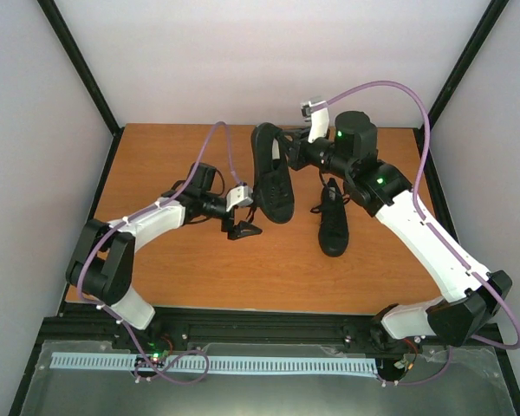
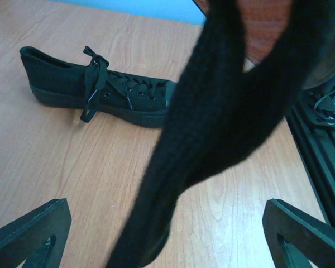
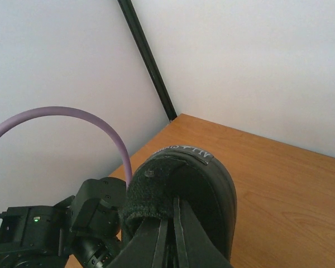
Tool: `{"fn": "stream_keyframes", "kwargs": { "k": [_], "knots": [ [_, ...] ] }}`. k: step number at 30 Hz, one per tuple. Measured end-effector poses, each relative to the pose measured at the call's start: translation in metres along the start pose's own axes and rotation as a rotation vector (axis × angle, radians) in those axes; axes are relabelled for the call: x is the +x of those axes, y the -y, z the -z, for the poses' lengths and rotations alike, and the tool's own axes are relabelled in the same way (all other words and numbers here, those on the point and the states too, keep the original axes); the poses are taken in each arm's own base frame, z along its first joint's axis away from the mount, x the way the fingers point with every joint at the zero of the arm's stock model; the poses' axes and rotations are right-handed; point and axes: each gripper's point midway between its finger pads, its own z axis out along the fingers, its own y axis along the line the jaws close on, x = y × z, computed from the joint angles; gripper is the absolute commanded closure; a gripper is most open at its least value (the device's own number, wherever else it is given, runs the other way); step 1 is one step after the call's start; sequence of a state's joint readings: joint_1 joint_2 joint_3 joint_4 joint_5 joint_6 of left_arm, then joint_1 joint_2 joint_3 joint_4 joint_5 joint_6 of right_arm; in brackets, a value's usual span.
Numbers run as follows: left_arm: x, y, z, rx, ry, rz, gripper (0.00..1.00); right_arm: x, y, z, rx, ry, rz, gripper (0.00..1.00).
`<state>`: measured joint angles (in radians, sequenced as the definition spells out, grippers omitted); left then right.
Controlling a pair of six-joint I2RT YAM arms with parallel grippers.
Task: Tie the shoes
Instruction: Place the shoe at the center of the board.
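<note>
One black shoe (image 1: 273, 178) is raised and tilted at mid-table, heel away from me. My right gripper (image 1: 289, 149) is shut on its heel collar; in the right wrist view the fingers (image 3: 156, 245) pinch the rim just below the heel label (image 3: 184, 152). The other shoe (image 1: 333, 224) lies flat on the table, its laces (image 2: 92, 84) loose over the side. My left gripper (image 1: 243, 229) stands open near the raised shoe's toe. A blurred black strip (image 2: 212, 123), close to the lens, hangs down between its wide-apart fingers (image 2: 28, 237); I cannot tell what the strip is.
The wooden table (image 1: 191, 269) is walled in by white panels and black frame posts (image 1: 80, 61). Purple cables (image 1: 390, 87) loop over both arms. A black rail (image 1: 269, 325) runs along the near edge.
</note>
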<state>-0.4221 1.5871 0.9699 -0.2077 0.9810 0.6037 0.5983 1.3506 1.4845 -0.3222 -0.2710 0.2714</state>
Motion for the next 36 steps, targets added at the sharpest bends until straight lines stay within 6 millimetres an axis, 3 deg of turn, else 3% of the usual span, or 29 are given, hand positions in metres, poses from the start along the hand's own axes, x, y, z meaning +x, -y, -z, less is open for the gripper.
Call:
{"fn": "stream_keyframes", "kwargs": {
  "k": [2, 3, 6, 7, 13, 16, 18, 21, 24, 27, 31, 36],
  "knots": [
    [-0.001, 0.001, -0.001, 0.012, 0.009, 0.003, 0.14, -0.001, 0.000, 0.000, 0.003, 0.002, 0.000, 0.97],
    [-0.001, 0.002, -0.002, 0.017, 0.012, 0.004, 0.26, -0.001, 0.001, 0.001, 0.006, 0.002, 0.000, 0.97],
    [-0.004, 0.006, -0.004, 0.034, 0.021, 0.005, 0.90, 0.000, 0.002, 0.001, 0.012, -0.003, -0.002, 0.97],
    [-0.005, 0.006, -0.004, 0.038, 0.021, 0.008, 0.98, 0.000, 0.002, 0.001, 0.015, -0.004, -0.002, 0.97],
    [0.002, 0.003, 0.006, 0.008, -0.041, 0.042, 0.99, 0.007, 0.013, 0.002, 0.073, -0.028, -0.005, 0.97],
    [0.006, -0.005, 0.033, -0.078, -0.075, 0.075, 0.99, 0.014, 0.024, 0.003, 0.131, -0.036, -0.014, 0.97],
    [0.004, -0.016, 0.064, -0.184, -0.099, 0.090, 0.99, 0.024, 0.033, 0.002, 0.171, -0.050, -0.034, 0.97],
    [-0.019, -0.024, 0.105, -0.297, -0.139, 0.064, 0.99, 0.055, 0.050, -0.009, 0.220, -0.106, -0.102, 0.97],
    [-0.054, -0.015, 0.122, -0.316, -0.145, -0.002, 0.99, 0.098, 0.069, -0.033, 0.255, -0.191, -0.188, 0.97],
    [-0.072, 0.002, 0.133, -0.307, -0.155, -0.024, 0.99, 0.155, 0.089, -0.059, 0.297, -0.303, -0.280, 0.97],
    [-0.072, 0.018, 0.132, -0.265, -0.184, -0.008, 0.99, 0.206, 0.101, -0.076, 0.329, -0.399, -0.383, 0.97],
    [-0.067, 0.024, 0.121, -0.224, -0.205, 0.017, 0.99, 0.224, 0.099, -0.093, 0.310, -0.412, -0.470, 0.97]
  ]
}}
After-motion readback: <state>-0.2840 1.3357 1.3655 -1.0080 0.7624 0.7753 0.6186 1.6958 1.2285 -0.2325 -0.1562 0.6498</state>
